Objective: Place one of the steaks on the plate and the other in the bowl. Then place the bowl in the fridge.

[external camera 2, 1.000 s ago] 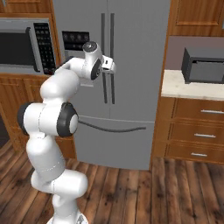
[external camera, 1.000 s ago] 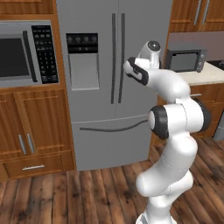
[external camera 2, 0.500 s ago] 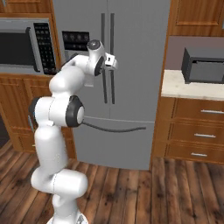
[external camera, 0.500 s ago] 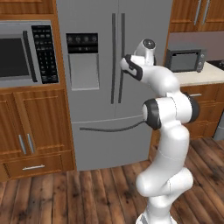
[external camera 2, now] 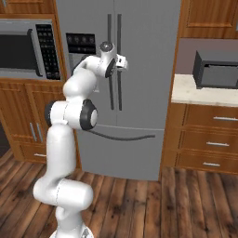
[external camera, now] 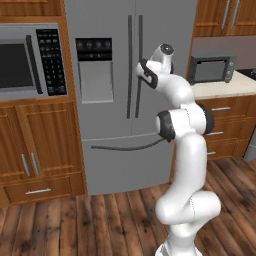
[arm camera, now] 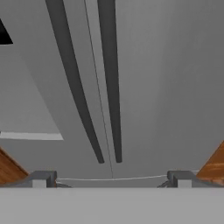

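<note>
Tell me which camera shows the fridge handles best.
The hand view: the two handles run long and dark right ahead of the open gripper, nothing covering them. In the left base view the handles are partly crowded by the arm; in the right base view the handles show, with the hand covering part of both.

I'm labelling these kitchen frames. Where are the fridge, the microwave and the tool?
fridge [external camera: 165,30]: left base view, bare upper panel of right door.
microwave [external camera: 17,65]: left base view, dark door window.
tool [arm camera: 109,179]: hand view, the two fingertips.
</note>
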Controlling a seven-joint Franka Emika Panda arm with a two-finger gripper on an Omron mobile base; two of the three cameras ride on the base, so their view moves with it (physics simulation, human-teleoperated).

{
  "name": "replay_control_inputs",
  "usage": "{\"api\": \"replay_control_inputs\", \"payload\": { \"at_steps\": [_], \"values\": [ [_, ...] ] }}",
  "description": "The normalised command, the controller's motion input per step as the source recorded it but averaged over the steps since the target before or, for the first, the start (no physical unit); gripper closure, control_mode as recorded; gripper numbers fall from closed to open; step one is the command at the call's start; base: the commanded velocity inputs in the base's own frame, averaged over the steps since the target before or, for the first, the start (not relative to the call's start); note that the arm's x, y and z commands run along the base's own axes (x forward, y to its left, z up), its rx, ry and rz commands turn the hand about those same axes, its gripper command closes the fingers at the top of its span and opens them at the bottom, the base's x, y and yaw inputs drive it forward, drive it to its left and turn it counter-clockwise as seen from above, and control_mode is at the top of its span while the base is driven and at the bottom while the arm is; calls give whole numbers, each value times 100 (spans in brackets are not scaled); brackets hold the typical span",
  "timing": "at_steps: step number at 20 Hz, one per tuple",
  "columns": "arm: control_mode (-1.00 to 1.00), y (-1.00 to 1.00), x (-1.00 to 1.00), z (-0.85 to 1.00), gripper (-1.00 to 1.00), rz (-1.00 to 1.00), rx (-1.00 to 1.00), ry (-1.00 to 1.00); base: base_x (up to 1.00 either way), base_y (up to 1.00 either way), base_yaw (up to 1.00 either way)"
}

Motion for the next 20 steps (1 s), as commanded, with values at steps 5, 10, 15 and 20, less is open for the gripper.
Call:
{"api": "replay_control_inputs", "payload": {
  "at_steps": [5,10,15,20],
  "values": [
    [-100,-1,26,-19,-100,4,1,-4,0,0,0],
    [-100,-2,-65,-20,-100,-1,0,-12,0,0,0],
    [-100,-8,-100,-32,-100,-6,0,-2,0,0,0],
    [-100,-1,-79,-29,-100,-3,0,0,0,0,0]
  ]
}}
